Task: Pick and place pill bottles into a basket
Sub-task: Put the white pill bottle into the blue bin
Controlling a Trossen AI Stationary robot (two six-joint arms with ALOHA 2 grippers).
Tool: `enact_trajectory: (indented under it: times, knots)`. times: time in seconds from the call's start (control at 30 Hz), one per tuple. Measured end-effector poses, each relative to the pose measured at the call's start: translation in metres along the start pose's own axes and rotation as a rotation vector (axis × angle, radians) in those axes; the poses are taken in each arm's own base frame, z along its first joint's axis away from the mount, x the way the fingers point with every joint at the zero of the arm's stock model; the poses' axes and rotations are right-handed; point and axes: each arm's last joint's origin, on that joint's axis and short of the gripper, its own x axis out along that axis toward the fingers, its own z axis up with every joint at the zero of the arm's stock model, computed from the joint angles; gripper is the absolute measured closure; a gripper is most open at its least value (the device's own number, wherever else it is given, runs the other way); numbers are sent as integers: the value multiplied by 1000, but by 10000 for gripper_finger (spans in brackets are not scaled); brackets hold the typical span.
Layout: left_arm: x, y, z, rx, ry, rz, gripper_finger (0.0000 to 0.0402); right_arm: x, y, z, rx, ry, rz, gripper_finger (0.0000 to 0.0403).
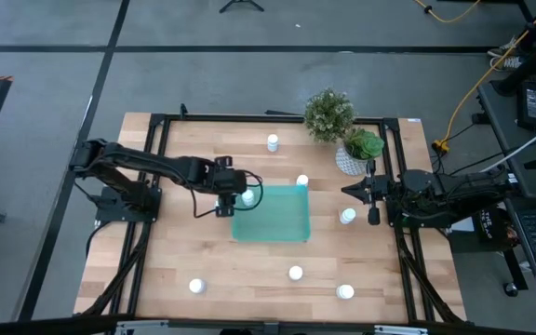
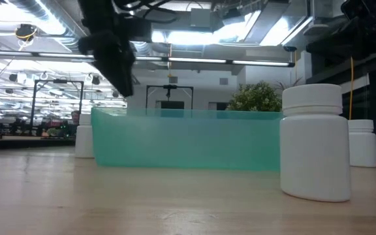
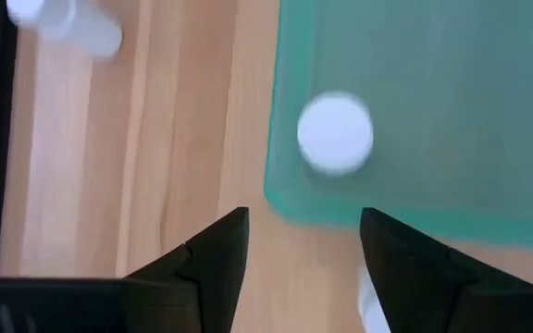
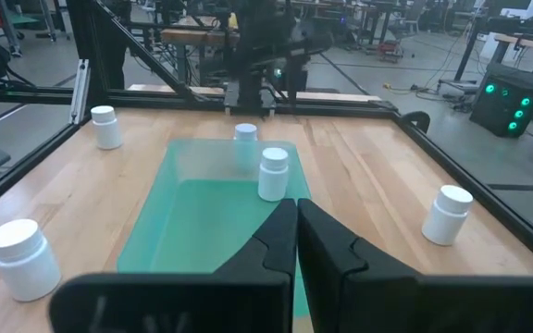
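Left tool (image 1: 234,198) open, arm outstretched; right tool (image 1: 361,191) shut, arm folded back.

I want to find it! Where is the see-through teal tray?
In the high view, the shallow teal translucent plastic tray lies mid-table, between both arms, beside the left gripper.

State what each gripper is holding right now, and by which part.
Nothing is held. The left gripper hangs open above the basket corner, where a pill bottle stands free. The right gripper is shut, empty.
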Motion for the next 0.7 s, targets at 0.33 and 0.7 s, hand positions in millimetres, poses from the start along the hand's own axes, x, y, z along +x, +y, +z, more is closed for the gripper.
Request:
enact_trajectory:
  times: [0.33, 0.7]
  knots:
    - [-33, 8, -21, -89, 33, -13, 199, 0, 0, 0, 0, 0, 0, 386]
    - [-52, 14, -58, -76, -129, -43, 218, 0, 0, -1, -2, 10, 0, 386]
